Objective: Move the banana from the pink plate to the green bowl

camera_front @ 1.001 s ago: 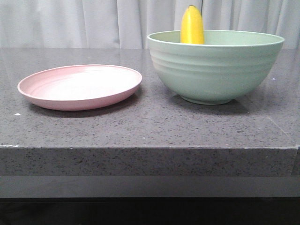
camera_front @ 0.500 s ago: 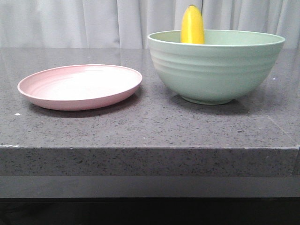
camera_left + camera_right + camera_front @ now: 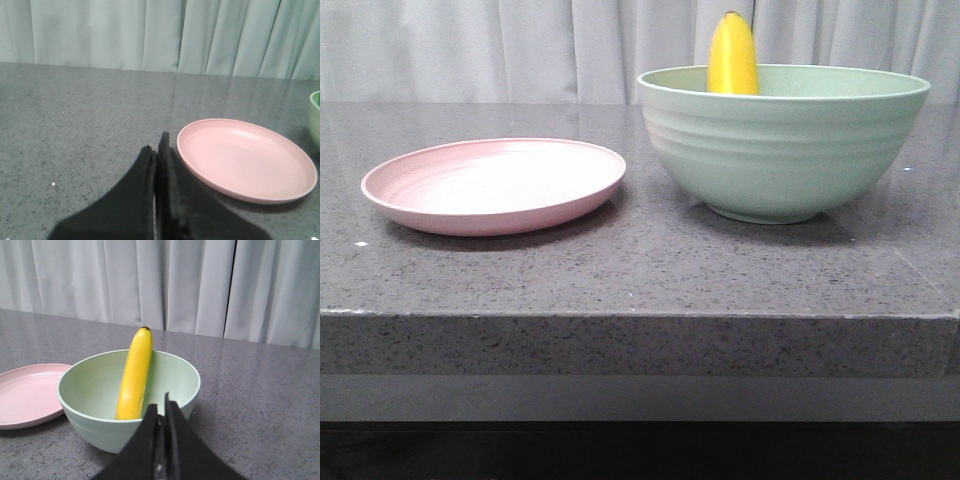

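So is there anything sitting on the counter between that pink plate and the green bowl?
No. In the front view the pink plate and the green bowl stand apart, with only bare grey counter between them.

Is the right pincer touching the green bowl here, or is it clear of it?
Clear of it. In the right wrist view the shut right pincer overlaps the green bowl at its near rim, so no gap or contact shows plainly. The front view shows no pincer.
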Action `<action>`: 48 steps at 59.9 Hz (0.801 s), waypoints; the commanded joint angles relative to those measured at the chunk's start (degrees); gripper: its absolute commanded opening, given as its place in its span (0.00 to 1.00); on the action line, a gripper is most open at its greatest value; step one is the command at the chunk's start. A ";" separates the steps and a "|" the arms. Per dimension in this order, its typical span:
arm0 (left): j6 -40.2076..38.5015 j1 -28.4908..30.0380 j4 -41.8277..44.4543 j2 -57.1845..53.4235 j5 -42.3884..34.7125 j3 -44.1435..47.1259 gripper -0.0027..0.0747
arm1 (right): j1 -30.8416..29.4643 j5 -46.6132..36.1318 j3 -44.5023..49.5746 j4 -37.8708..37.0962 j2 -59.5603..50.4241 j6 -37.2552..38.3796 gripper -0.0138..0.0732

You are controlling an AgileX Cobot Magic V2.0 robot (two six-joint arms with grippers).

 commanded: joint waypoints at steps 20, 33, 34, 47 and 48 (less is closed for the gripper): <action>-0.57 7.47 2.10 -10.33 -5.70 10.23 0.01 | 0.09 -3.15 -1.35 0.84 0.47 -0.49 0.02; -3.66 7.82 2.24 -10.33 -8.92 15.14 0.01 | 0.09 -3.15 -1.35 0.84 0.47 -0.49 0.02; -3.66 7.82 2.36 -10.33 -8.73 15.01 0.01 | 0.09 -3.15 -1.35 0.84 0.47 -0.49 0.02; -3.66 7.82 2.51 -10.33 -9.38 15.01 0.01 | 0.09 -3.13 -1.35 0.84 0.47 -0.49 0.02; -3.66 7.82 2.51 -10.33 -9.38 15.01 0.01 | 0.09 -3.13 -1.35 0.84 0.47 -0.49 0.02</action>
